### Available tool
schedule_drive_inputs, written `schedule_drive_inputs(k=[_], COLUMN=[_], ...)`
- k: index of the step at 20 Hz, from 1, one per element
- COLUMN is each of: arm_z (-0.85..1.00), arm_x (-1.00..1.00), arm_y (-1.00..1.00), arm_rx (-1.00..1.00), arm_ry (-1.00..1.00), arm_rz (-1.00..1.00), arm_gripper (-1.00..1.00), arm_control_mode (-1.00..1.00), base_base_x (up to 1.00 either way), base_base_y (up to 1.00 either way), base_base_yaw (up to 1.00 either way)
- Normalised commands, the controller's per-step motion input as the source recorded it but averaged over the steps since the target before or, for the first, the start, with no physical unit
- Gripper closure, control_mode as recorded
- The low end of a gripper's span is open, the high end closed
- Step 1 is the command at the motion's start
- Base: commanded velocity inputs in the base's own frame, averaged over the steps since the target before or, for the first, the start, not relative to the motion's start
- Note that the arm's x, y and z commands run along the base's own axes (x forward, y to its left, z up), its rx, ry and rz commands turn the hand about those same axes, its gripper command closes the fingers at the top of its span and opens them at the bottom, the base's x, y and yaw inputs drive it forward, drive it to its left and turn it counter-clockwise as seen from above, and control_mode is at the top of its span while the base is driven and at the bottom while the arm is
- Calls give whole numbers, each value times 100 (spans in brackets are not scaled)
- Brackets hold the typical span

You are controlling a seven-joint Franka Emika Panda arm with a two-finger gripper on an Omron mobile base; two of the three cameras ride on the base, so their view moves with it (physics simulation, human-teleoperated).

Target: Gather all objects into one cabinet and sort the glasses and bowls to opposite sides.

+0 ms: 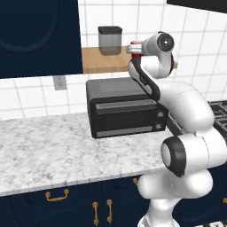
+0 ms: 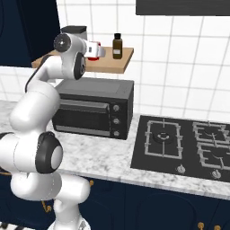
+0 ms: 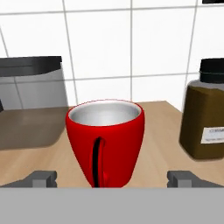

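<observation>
One red cup (image 3: pixel 105 140) between open tool (image 3: pixel 112 178) tips.

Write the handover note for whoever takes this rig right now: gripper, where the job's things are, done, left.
Gripper: open, up at the wooden shelf, one fingertip either side of the red cup, not closed on it.
Red cup: upright on the shelf, handle toward the hand, between the grey black-lidded canister and the brown jar.
Navy wall cabinet: left of the shelf, above the counter; door shut as far as the left base view shows.
Done: hand lined up on the cup.
Left: grasp the cup, open the cabinet, put it inside, then gather and sort the other dishes.
</observation>
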Motion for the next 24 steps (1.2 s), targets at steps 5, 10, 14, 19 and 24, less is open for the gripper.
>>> schedule_drive_inputs(k=[5,10,14,19,24], arm_z=[-4,0,0,0,-3], arm_x=[22,6,0,0,-1], arm_y=[0,0,0,0,0], arm_rx=[0,0,0,0,0], arm_ry=[0,0,0,0,11], arm_rz=[0,0,0,0,0], arm_gripper=[-100,-100,-100,-100,100], arm_control_mode=[-100,-100,-100,-100,-100], base_base_x=[0,0,0,0,0], base_base_y=[0,0,0,0,0], base_base_yaw=[0,0,0,0,0])
